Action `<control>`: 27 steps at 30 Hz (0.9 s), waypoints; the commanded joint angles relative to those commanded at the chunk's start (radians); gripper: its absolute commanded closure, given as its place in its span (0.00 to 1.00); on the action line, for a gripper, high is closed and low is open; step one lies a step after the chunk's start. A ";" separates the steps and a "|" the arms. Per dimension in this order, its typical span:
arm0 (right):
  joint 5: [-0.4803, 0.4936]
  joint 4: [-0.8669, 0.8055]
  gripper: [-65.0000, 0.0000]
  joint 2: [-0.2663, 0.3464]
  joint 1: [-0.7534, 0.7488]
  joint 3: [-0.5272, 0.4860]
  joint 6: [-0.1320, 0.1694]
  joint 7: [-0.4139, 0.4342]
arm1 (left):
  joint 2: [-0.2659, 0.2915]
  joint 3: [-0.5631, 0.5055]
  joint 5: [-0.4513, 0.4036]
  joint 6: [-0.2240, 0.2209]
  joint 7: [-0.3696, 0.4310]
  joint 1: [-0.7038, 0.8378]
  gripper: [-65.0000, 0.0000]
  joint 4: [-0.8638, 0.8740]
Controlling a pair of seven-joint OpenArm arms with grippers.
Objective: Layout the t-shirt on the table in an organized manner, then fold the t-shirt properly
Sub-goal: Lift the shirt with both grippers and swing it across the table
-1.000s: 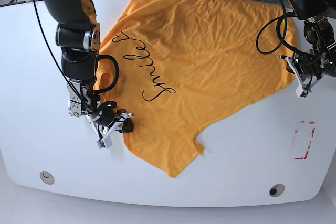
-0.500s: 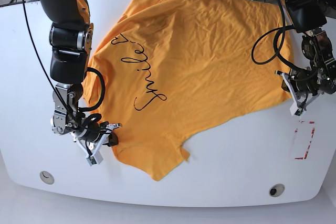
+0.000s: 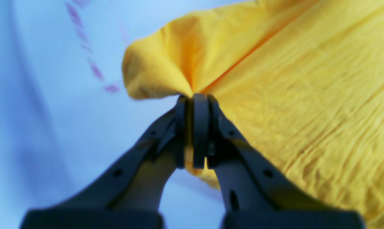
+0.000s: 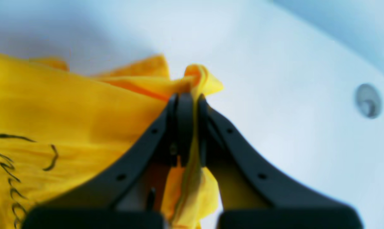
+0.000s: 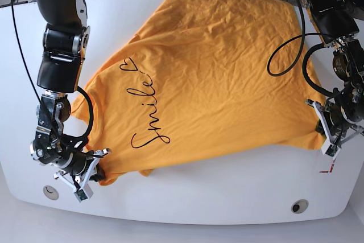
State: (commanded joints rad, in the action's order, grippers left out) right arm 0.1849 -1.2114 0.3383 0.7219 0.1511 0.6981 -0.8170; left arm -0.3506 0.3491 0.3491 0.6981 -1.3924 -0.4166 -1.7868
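The orange t-shirt (image 5: 210,78) lies spread front-up across the white table (image 5: 239,197), a hem corner and a shoulder each pinched tight in a claw, the left gripper (image 3: 195,127) and right gripper (image 4: 185,127), though both close views are blurry.

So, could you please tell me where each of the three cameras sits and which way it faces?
Base: high above the table, looking down on the whole t-shirt; both arms show, the left gripper on its right, the right gripper on its left.
Left wrist: behind the left gripper, looking along shut fingers at a pinched shirt edge.
Right wrist: behind the right gripper, likewise shut on cloth, with a grommet beyond.
Shared: all three show the shirt and the table; each wrist's pinch also appears in base.
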 joint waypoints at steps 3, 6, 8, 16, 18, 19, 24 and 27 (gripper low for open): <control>0.000 -0.011 1.00 0.017 0.046 0.000 0.000 -0.040 | 0.005 0.002 0.000 0.000 -0.004 -0.089 1.00 -0.025; 0.002 -0.011 1.00 0.034 0.104 0.002 0.000 -0.063 | 0.017 0.002 0.000 0.000 -0.004 -0.166 1.00 -0.044; 0.002 -0.011 1.00 0.048 0.140 0.002 0.000 -0.066 | 0.020 0.002 0.000 0.000 -0.004 -0.219 1.00 -0.049; -0.006 -0.008 1.00 0.097 0.325 -0.002 0.000 -0.103 | 0.015 -0.003 0.000 0.000 -0.004 -0.457 1.00 -0.046; -0.006 -0.008 1.00 0.106 0.376 -0.002 0.000 -0.130 | 0.015 -0.005 -0.002 0.000 -0.004 -0.520 1.00 -0.044; -0.003 -0.008 1.00 0.107 0.396 -0.002 0.000 -0.140 | 0.015 -0.006 -0.002 0.000 -0.004 -0.542 1.00 -0.041; 0.002 -0.008 1.00 0.120 0.491 -0.002 0.000 -0.187 | 0.015 -0.060 -0.002 0.000 -0.004 -0.695 1.00 0.009; 0.002 -0.008 1.00 0.121 0.516 -0.002 0.000 -0.215 | 0.015 -0.072 -0.002 0.000 -0.004 -0.750 1.00 0.049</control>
State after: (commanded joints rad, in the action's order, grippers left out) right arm 0.1864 -1.2190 0.4595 1.2375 0.1496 0.6981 -1.0319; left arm -0.3353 0.2770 0.3475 0.6981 -1.3963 -1.1669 -1.7377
